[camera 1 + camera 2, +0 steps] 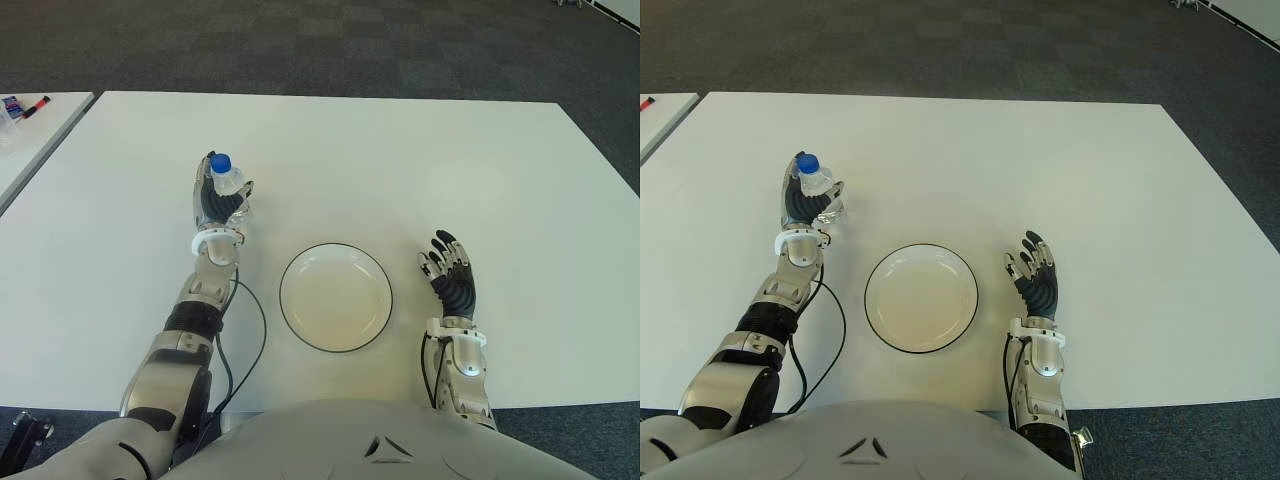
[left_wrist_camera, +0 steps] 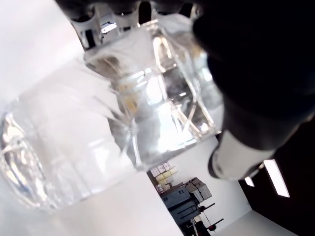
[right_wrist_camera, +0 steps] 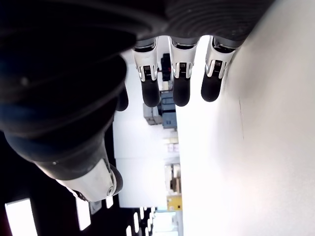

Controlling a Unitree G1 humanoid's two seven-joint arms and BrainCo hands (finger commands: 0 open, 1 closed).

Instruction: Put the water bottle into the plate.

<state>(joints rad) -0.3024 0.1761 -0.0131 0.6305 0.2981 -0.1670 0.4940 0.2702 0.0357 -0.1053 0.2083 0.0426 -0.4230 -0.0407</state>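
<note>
Left hand [image 1: 218,205] open around water bottle [image 1: 229,181], standing upright; blue cap seen above fingers, bottle base hidden by hand. Plate [image 1: 336,297] lies right of it, between hands. Right hand [image 1: 452,277] beside plate, fingers spread, nothing held.

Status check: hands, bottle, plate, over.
Left hand open around water bottle, left of plate. Right hand open, idle, right of plate. Plate holds nothing; no obstacle between bottle and plate.
</note>
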